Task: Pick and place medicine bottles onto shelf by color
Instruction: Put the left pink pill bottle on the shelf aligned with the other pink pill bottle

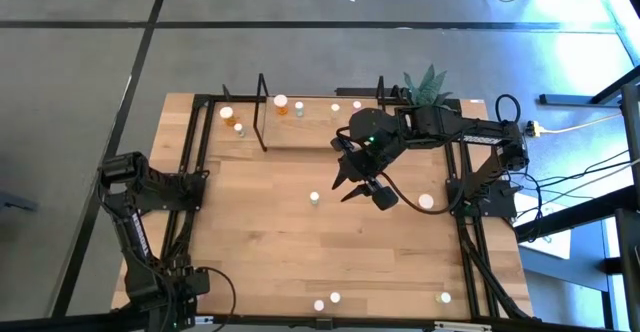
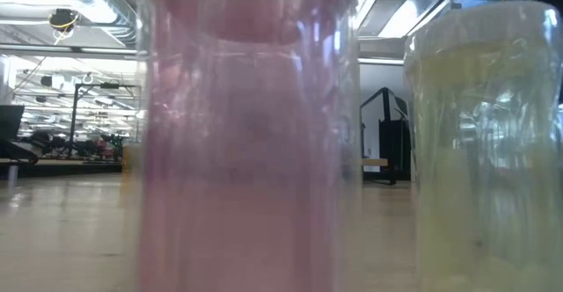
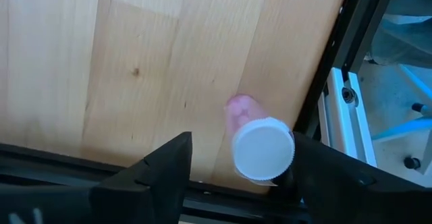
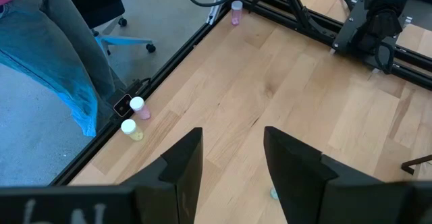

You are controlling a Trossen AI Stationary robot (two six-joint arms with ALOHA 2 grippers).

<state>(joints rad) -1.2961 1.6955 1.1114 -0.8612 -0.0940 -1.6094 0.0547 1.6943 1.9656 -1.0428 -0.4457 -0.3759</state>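
2 pincers were spread, empty: left pincer (image 3: 233,177) straddled a pink bottle (image 3: 260,143) for grasping; right pincer (image 4: 233,166) hovered mid-counter (image 1: 260,232).

No readable text, label, brand, number or sign anywhere, except the brand name TROSSEN on the left arm. Faint pale marks on the dark housing of the right wrist camera, too cut off and blurred to read. Plain white round caps on the small medicine bottles (image 4: 137,104), nothing printed. Bare light wooden counter (image 1: 280,232), no markings.
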